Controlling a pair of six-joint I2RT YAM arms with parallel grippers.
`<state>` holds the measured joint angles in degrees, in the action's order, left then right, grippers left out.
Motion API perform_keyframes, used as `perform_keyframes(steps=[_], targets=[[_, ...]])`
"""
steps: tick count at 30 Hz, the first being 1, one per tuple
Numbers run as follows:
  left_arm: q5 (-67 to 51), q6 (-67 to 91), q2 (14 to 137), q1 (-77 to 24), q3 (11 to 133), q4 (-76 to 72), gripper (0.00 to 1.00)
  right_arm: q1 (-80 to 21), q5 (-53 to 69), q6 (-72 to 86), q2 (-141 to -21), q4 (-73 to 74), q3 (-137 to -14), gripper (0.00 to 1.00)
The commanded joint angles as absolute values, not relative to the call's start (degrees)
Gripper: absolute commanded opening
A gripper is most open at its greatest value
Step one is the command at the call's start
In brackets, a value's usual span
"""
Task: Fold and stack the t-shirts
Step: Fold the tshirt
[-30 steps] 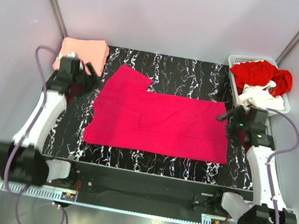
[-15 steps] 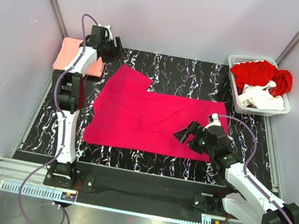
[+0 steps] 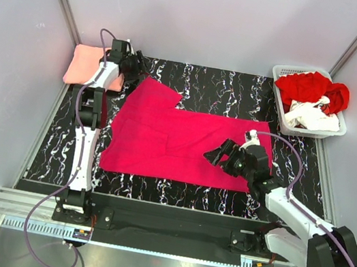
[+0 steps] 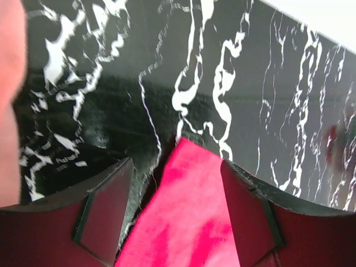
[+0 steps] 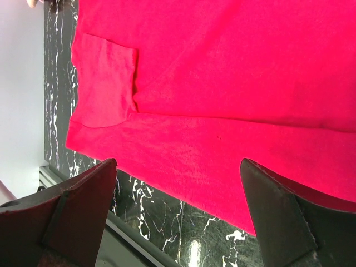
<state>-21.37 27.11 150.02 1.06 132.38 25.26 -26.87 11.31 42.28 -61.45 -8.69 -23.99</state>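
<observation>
left gripper (image 4: 173, 181) jaws apart, astride magenta t-shirt (image 3: 184, 141) far-left sleeve corner | right gripper (image 5: 175, 167) spread wide, over its near-right part | we see salmon t-shirt (image 3: 83, 65) left of it

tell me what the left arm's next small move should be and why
Probably lower the left gripper and close on the far corner of the magenta t-shirt: its jaws stand open, and that corner's tip lies flat between the fingers, not yet gripped.
</observation>
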Motion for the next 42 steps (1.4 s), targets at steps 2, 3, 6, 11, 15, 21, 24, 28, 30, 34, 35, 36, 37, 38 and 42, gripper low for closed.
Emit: perform_keyframes(steps=[2,3,6,11,15,21,24,28,30,34,35,36,37,38,42], targets=[[-22.6,29.8,151.6,1.4,135.1,22.6,0.67,-26.9,12.2,41.6,-62.8,-11.7,-26.2,1.0],[-22.7,29.8,151.4,1.3,135.1,22.6,0.67,-26.8,12.4,41.6,-63.0,-11.7,-26.2,1.0],[-23.5,29.4,151.3,1.2,134.5,22.6,0.64,-26.0,13.0,41.9,-63.5,-12.0,-26.1,1.0],[-24.7,29.8,151.3,1.1,134.4,23.2,0.56,-24.8,14.7,42.4,-64.2,-12.8,-25.8,1.0],[-25.6,31.8,150.8,0.6,132.5,22.7,0.54,-23.8,15.8,42.9,-64.8,-13.5,-25.5,1.0],[-26.2,33.2,148.4,0.4,125.6,19.0,0.47,-23.1,16.4,43.1,-65.1,-14.0,-25.4,1.0],[-26.7,33.6,148.5,0.3,125.7,19.0,0.45,-22.7,17.0,43.2,-65.7,-14.1,-25.5,0.99],[-26.5,33.0,148.6,0.3,125.8,19.2,0.39,-22.3,17.6,43.4,-66.2,-14.3,-25.5,1.0],[-26.5,33.0,148.8,0.3,125.8,19.2,0.35,-22.1,17.8,43.5,-66.4,-14.4,-25.5,1.0],[-26.5,32.9,149.0,0.3,125.9,19.1,0.27,-21.8,18.2,43.6,-66.9,-14.6,-25.6,1.0],[-26.0,32.9,148.9,0.4,125.9,19.2,0.24,-21.7,18.3,43.5,-67.1,-14.6,-25.7,1.0],[-25.6,32.8,149.0,0.3,126.2,19.6,0.23,-21.6,18.5,43.6,-67.1,-14.7,-25.7,1.0],[-25.3,32.8,149.1,0.3,126.2,19.6,0.22,-21.5,18.5,43.7,-67.1,-14.7,-25.7,1.0],[-25.0,32.8,149.1,0.3,126.3,19.6,0.2,-21.5,18.6,43.7,-67.3,-14.7,-25.7,1.0],[-24.2,31.6,150.0,-1.0,128.2,21.1,0.0,-21.0,19.2,43.8,-67.8,-15.0,-25.7,0.99]])
